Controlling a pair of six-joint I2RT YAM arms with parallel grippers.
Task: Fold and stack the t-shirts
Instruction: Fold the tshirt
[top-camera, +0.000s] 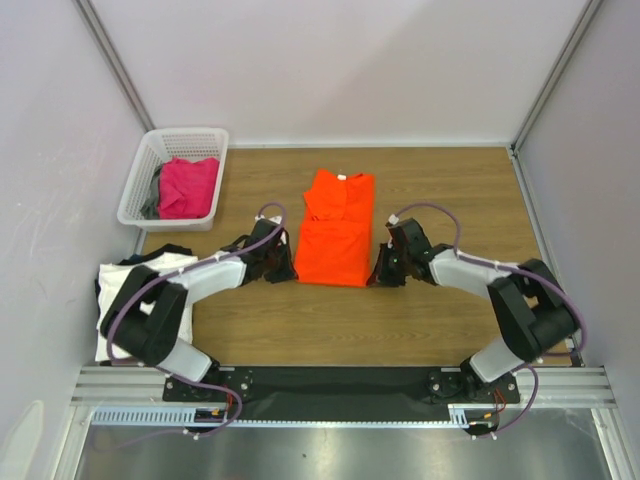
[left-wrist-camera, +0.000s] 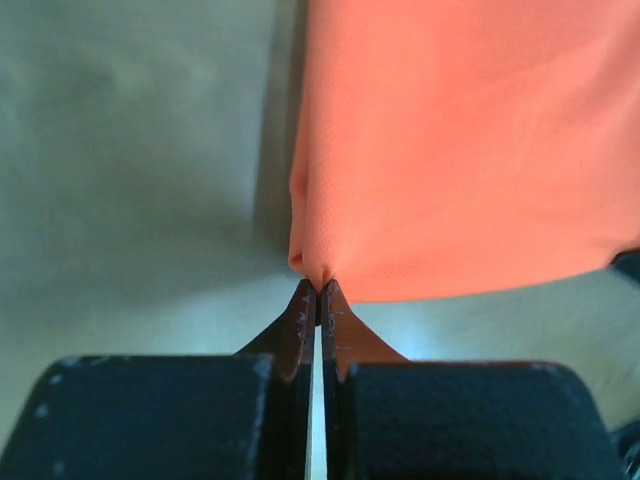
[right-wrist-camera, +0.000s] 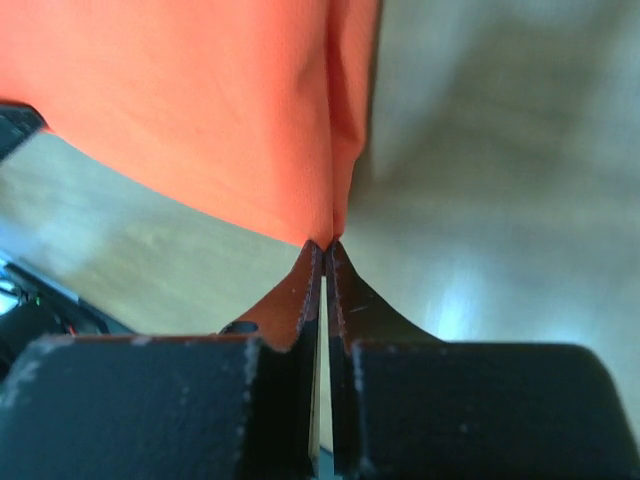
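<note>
In the overhead view the orange t-shirt (top-camera: 335, 230) lies flat near the middle of the wooden desk (top-camera: 450, 310), folded into a narrow upright strip with its collar toward the top of the frame and its hem toward the bottom. The left hand (top-camera: 283, 265) sits at the strip's lower left corner and the right hand (top-camera: 383, 270) at its lower right corner, one on each side of the hem. The left wrist view shows the two fingers of that hand pressed together with no gap at the tips, pinching a small pucker of orange cloth at the garment's corner; the rest of the cloth fills the upper right of that frame. The right wrist view mirrors this: the fingers are closed tight on the corner where a fold of the orange cloth comes to a point, with the cloth spreading into the upper left. In the upper left of the overhead view a white lattice basket (top-camera: 140, 195) holds a magenta t-shirt (top-camera: 188, 186), with a little grey cloth showing beside it. At the left edge, partly under the left arm, a white t-shirt (top-camera: 105, 345) lies on the desk with a dark t-shirt (top-camera: 170, 250) just beside it.
</note>
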